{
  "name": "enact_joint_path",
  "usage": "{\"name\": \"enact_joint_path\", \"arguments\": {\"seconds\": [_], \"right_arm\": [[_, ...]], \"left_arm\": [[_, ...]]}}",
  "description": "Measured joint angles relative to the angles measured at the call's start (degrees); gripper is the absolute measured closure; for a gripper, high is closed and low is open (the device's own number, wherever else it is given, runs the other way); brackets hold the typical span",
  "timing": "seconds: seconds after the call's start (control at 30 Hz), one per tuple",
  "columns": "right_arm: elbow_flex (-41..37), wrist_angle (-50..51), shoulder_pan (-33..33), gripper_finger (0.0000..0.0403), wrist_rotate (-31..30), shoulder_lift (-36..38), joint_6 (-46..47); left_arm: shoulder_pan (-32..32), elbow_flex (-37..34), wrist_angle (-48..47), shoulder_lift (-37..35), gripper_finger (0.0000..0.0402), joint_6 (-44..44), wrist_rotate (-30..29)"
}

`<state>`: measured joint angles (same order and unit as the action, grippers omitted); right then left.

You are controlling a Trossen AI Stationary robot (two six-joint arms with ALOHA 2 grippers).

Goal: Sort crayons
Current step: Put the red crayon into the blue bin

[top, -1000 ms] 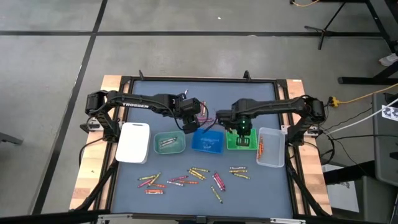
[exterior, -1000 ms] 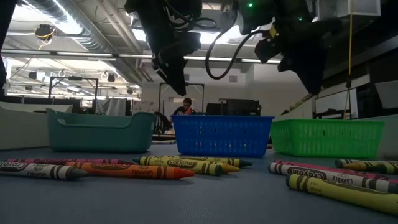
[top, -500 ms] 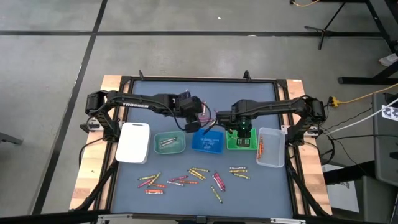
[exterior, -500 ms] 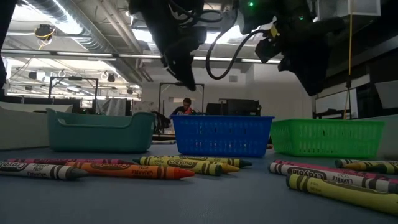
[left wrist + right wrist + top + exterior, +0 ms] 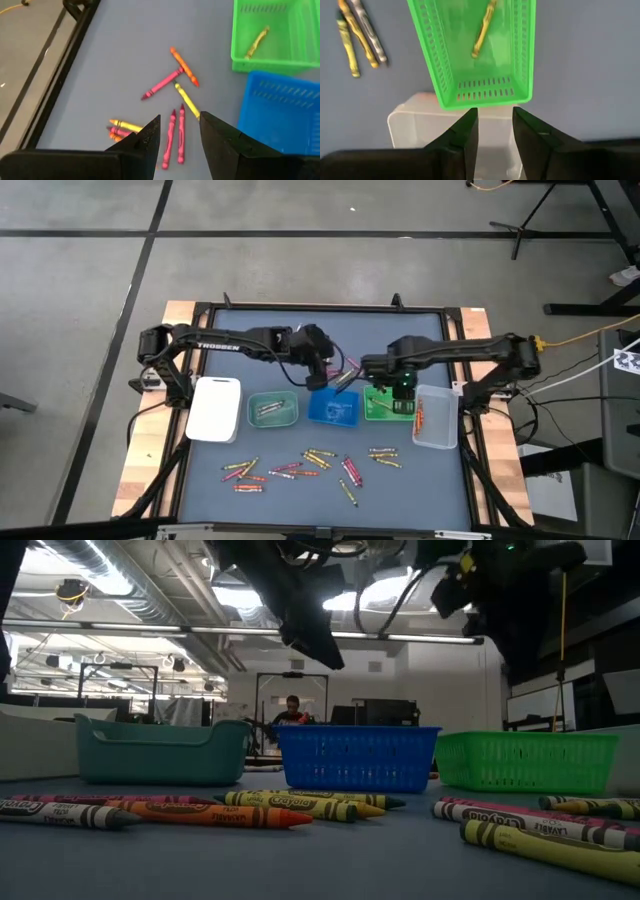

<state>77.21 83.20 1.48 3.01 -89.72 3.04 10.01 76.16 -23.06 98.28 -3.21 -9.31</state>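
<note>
Many crayons (image 5: 310, 465) lie loose on the table in front of a row of trays: white (image 5: 215, 410), teal (image 5: 272, 410), blue (image 5: 334, 408), green (image 5: 388, 408) and clear (image 5: 435, 420). A few more crayons (image 5: 172, 80) lie behind the blue tray. One yellow-green crayon (image 5: 484, 27) lies on the green tray's floor. My left gripper (image 5: 179, 132) hangs open over the far edge of the blue tray, slanting down, with nothing between its fingers. My right gripper (image 5: 495, 127) points down, open and empty, above the green tray.
The teal tray holds a few crayons (image 5: 268, 410) and the clear tray some reddish ones (image 5: 421, 415). Three crayons (image 5: 357, 35) lie on the table beside the green tray. A black frame (image 5: 200, 310) runs around the table. The low view shows a person (image 5: 291, 712) far behind the table.
My right gripper has risen above the green tray and shifted a little toward the table's right edge. My left gripper has gone toward the right, over the blue tray's far edge, and tipped up from a steep to a shallower slant.
</note>
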Motion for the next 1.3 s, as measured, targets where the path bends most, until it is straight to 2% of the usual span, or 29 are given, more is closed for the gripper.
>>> {"name": "enact_joint_path", "arguments": {"seconds": [0.23, 0.43, 0.53, 0.77, 0.97, 1.3], "right_arm": [[-9.2, -10.3, 0.0, 0.0283, 0.0, 10.5, 0.0], [-16.8, -18.4, 0.0, 0.0283, 0.0, 15.3, 0.0], [-19.4, -21.4, 0.0, 0.0283, 0.0, 15.6, 0.0], [-21.8, -25.0, 0.0, 0.0283, 0.0, 15.6, -1.9], [-21.8, -26.9, 0.0, 0.0283, 0.0, 15.6, -2.2], [-21.8, -28.0, 0.0, 0.0283, 0.0, 15.6, -2.2]], "left_arm": [[2.1, 0.0, 3.4, 0.0, 0.028, 0.1, 0.0], [3.7, 0.0, 6.5, 0.7, 0.028, 1.1, 0.1], [4.7, 0.0, 10.5, 2.6, 0.028, -0.2, 2.8], [7.1, 0.0, 21.6, 8.9, 0.028, -7.8, 13.2], [9.5, 0.0, 29.2, 14.2, 0.028, -7.9, 18.0], [13.0, 0.0, 28.4, 19.7, 0.028, -6.4, 22.2]]}}
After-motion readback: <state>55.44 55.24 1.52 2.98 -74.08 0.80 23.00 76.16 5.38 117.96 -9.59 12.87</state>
